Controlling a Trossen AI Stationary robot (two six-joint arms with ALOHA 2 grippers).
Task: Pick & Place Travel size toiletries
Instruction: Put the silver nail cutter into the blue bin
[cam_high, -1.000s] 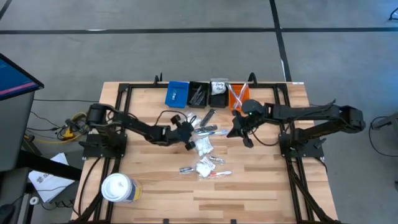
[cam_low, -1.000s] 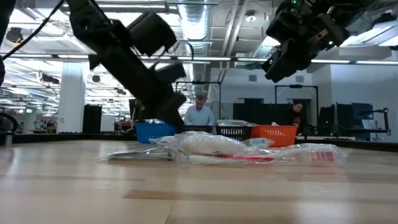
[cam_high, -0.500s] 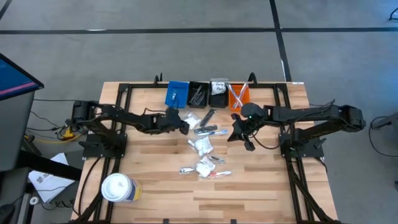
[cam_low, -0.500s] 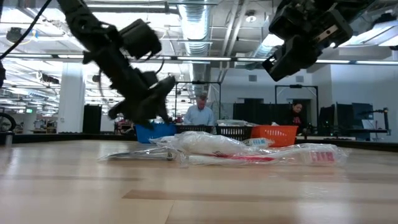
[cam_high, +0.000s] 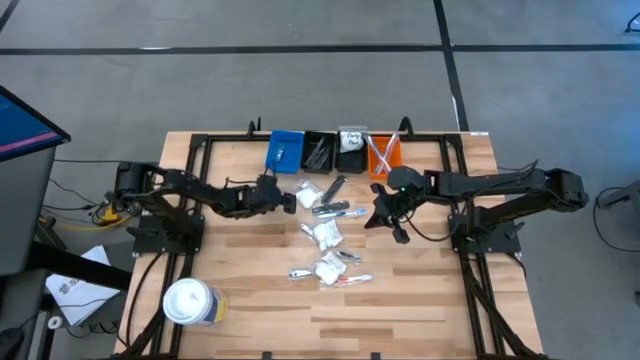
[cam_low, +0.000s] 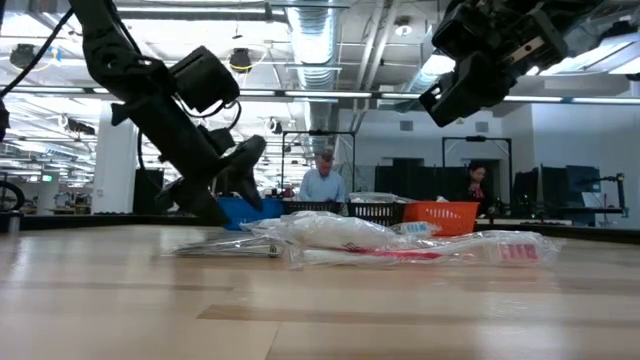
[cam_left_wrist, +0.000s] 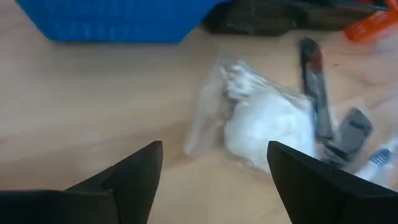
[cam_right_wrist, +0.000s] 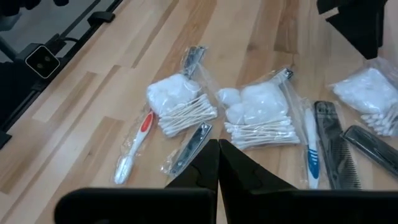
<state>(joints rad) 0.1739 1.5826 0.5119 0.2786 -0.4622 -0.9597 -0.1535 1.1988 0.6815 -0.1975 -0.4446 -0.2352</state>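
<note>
The travel size toiletries lie loose mid-table: clear sachets of cotton and swabs, a black comb, and red and blue toothbrushes. Another sachet of white cotton lies flat on the wood near the bins. My left gripper stands open just left of that sachet, low over the table and touching nothing. My right gripper hangs shut and empty, above the pile's right side.
Several small bins stand in a row at the far edge: blue, two black, orange. A white tub with a yellow label stands near the front left corner. Bare wood lies toward the near edge. People show in the room beyond.
My left gripper has gone from the middle of the pile toward the table's far left. It has rolled about its own axis, and its fingers have opened wide. It now sits beside the sachet near the blue bin.
</note>
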